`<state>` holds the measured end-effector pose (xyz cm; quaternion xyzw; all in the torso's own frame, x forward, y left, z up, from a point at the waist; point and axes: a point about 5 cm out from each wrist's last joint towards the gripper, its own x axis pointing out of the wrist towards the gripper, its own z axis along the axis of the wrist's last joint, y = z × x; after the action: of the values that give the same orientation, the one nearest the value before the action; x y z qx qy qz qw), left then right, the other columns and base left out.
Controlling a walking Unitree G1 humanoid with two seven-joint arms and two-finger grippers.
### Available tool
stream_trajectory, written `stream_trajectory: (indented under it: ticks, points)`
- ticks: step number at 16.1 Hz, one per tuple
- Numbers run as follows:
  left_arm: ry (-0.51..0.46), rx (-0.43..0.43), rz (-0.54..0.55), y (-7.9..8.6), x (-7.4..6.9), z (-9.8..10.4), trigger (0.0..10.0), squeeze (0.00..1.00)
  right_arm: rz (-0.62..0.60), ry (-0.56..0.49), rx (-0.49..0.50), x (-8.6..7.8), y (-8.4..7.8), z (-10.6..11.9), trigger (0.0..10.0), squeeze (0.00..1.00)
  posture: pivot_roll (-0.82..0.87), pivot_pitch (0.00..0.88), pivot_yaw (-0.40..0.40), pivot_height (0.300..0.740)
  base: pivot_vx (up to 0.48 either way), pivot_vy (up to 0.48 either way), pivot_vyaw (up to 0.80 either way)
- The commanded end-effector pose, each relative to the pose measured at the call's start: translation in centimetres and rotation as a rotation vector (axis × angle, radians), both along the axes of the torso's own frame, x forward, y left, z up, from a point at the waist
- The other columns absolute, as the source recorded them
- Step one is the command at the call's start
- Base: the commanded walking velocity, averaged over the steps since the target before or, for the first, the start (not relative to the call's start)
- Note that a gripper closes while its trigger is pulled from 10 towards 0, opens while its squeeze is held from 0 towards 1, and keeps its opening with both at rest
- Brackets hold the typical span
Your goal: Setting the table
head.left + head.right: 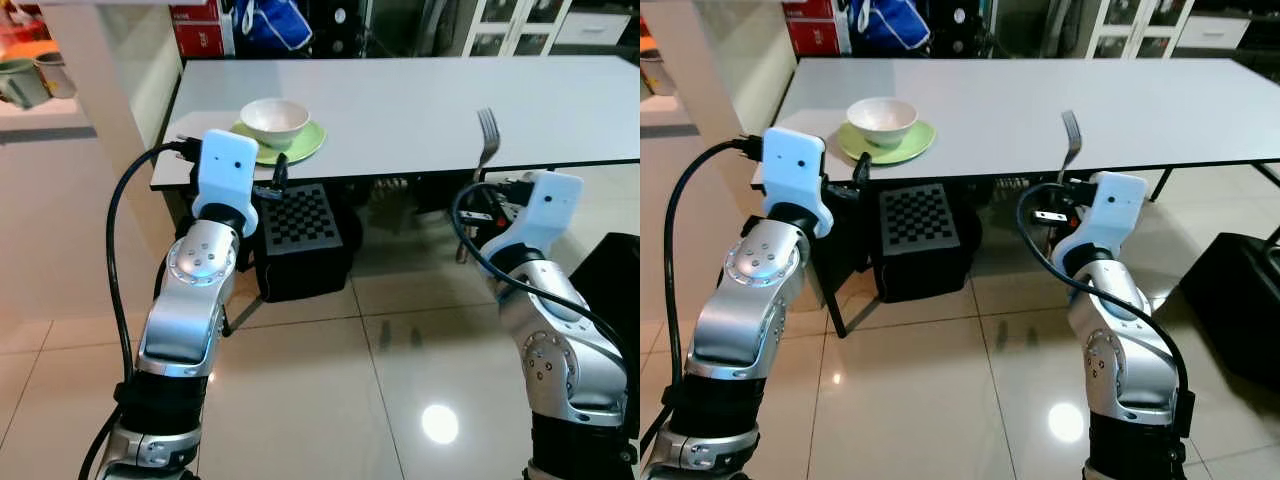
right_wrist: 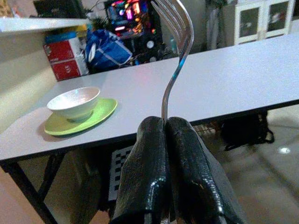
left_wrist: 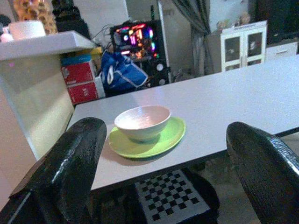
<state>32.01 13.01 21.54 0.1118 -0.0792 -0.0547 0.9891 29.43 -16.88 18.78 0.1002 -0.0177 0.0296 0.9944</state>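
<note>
Plainly, no writing can be read anywhere: the red boxes (image 3: 79, 78) beyond the far left corner of the table (image 1: 420, 105) carry pale marks too blurred to make out, and the black box with a checkerboard panel (image 1: 300, 221) under the table's near edge bears only its squares.

The right gripper (image 2: 166, 126) has its two black fingers pressed tightly together on the handle of a fork (image 2: 176, 51). The fork stands upright from the fingertips, its neck curving and its tines pointing up. In the head views it hangs just in front of the table's near edge, right of the table's middle, above the floor rather than on the tabletop.

The left gripper (image 3: 163, 154) is spread wide, its two fingers (image 3: 70, 168) well apart with nothing between them. It hovers just off the table's near left edge, facing the dishes without touching them.

On the table, close to that near left corner, a white bowl (image 1: 274, 121) sits inside a light green plate (image 1: 305, 143). The rest of the tabletop to the right of the plate is plain grey.

Beyond the table's far side are a blue bag (image 3: 122, 74), a computer case lit in colours (image 3: 135, 36) and a white cabinet with glass doors (image 3: 243, 44).
</note>
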Motion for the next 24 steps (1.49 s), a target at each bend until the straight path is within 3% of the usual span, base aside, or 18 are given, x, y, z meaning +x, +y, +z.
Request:
stream_trajectory:
  ticks: [1,6,24]
  points:
    - [-0.006,0.006,0.011,0.4,0.2,0.4,10.0,0.0,0.032,-0.014,0.002,0.1,0.7,0.6,10.0,0.0,-0.01,0.0,-0.025,0.74,0.33,0.0,0.0]
    - [-0.021,0.005,0.023,0.9,0.4,0.9,10.0,0.0,0.11,-0.007,-0.008,0.6,1.9,0.8,10.0,0.0,0.0,0.0,-0.033,0.74,0.343,0.0,0.0]
    - [-0.008,0.016,0.005,0.7,0.2,0.4,10.0,0.0,0.185,0.008,-0.029,0.8,2.6,1.1,10.0,0.0,0.0,0.0,-0.034,0.74,0.347,0.0,0.0]
